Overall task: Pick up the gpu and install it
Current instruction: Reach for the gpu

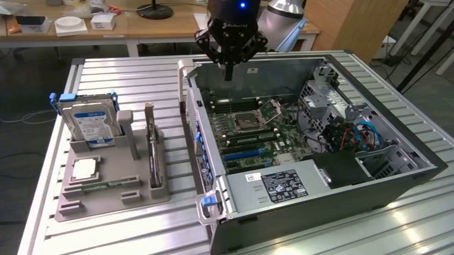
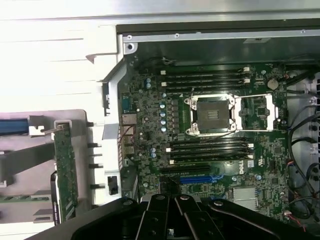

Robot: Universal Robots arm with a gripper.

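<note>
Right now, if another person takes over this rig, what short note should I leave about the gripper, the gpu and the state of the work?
Gripper: shut, holds nothing, hangs above the open computer case, over the motherboard.
Gpu: stands on edge in the grey holder, on the exterior view's left of the case, apart from the gripper. The hard drive stands in the same holder.
Done: nothing that shows; the gpu is not picked up.
Left: the whole job, picking up the gpu and installing it in the case.
</note>
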